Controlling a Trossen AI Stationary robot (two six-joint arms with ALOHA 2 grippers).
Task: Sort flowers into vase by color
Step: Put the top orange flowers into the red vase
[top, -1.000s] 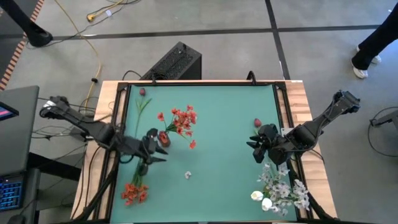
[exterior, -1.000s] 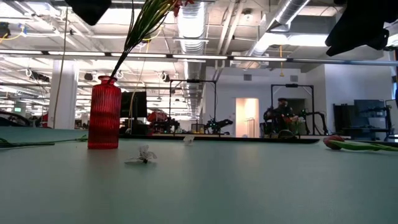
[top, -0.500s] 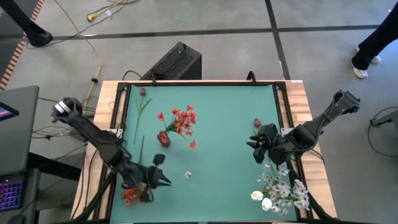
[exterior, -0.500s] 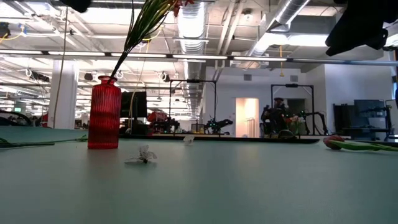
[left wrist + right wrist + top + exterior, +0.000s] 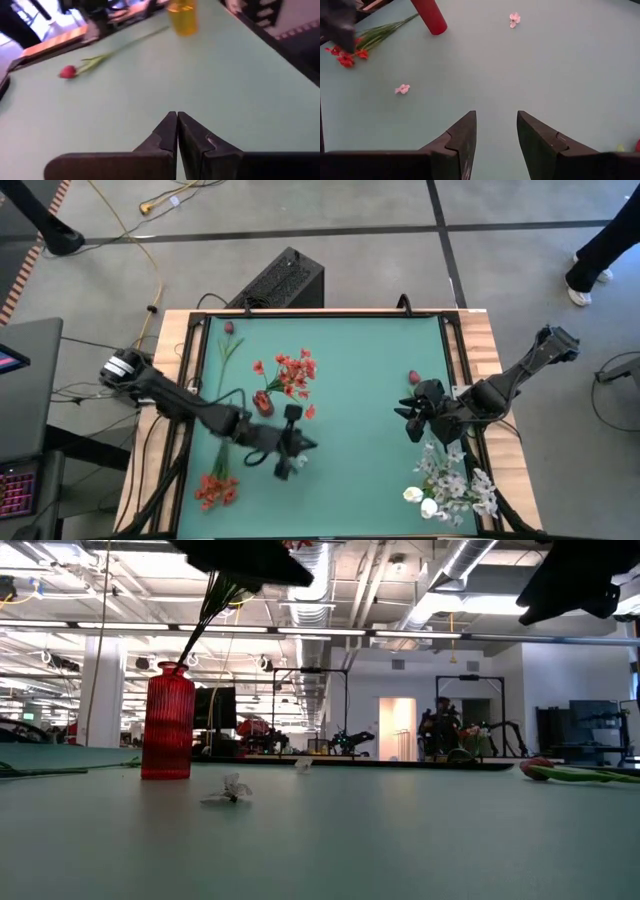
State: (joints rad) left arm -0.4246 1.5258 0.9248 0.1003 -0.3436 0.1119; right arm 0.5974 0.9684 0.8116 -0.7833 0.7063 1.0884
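Overhead: left gripper (image 5: 296,452) stretched well above green table (image 5: 350,370), fingers pressed together, empty; orange-red flowers (image 5: 292,373) in red vase (image 5: 263,402). Right wrist: right gripper (image 5: 495,131) spread, hovering, empty.

From above, the left gripper (image 5: 296,455) seems close to the loose white blossom (image 5: 233,790) near the table's middle, but it is well above the table and does not touch it. At table height the red vase's (image 5: 168,721) flowers (image 5: 240,565) are cut off by the picture's edge, and both arms show only as dark shapes.
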